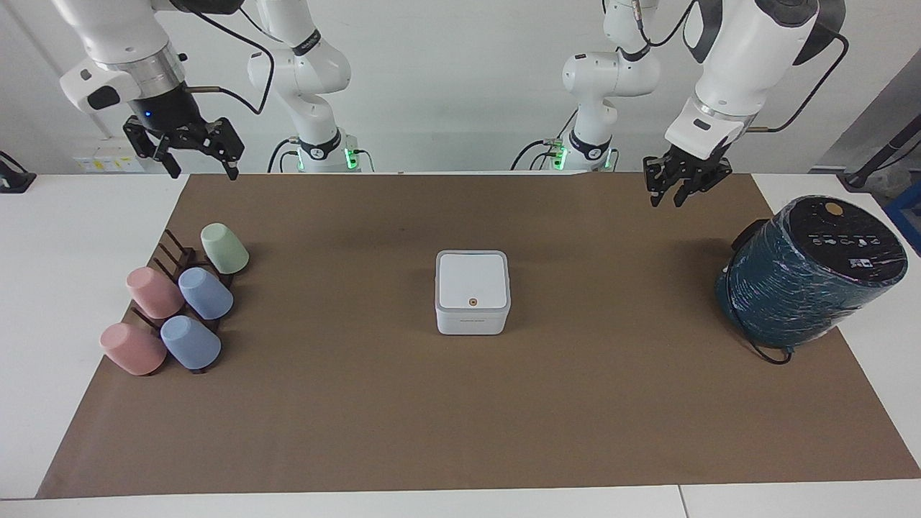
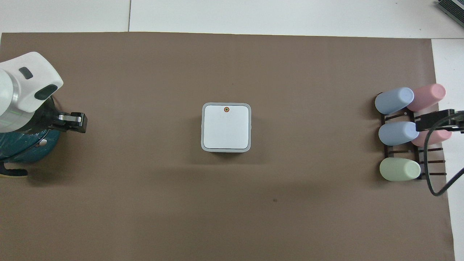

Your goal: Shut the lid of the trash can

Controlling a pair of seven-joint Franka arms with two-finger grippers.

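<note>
While the lid lies flat, little is left to spoil — these are the points I would watch.

Trash can: the small white trash can point(image 1: 472, 293) sits mid-mat, well apart from both arms, with the lid point(image 1: 471, 280) down flush on its rim and the orange dot point(image 1: 472, 302) on the edge farther from the robots.

Left gripper: the left gripper point(image 1: 677, 188) hangs over the mat's edge nearest the robots, toward the teal appliance point(image 1: 811, 272), its fingers parted and holding nothing.

Right gripper: the right gripper point(image 1: 196, 148) waits up by the mat's corner at its own end, above the cup rack point(image 1: 175, 302), fingers spread and empty.

Risk one: judging by the flat lid, the job looks done — a fresh reach could press the orange dot and, I suspect, spring the flap up again.

Risk two: a low sweep by the left arm could clip the teal appliance or its cable point(image 1: 763, 352).

Risk three: the right arm's dangling cable could brush the cups.

Writing: a faint grey line of print on the trash can's front, and small white icons on the appliance's top — neither is readable.
</note>
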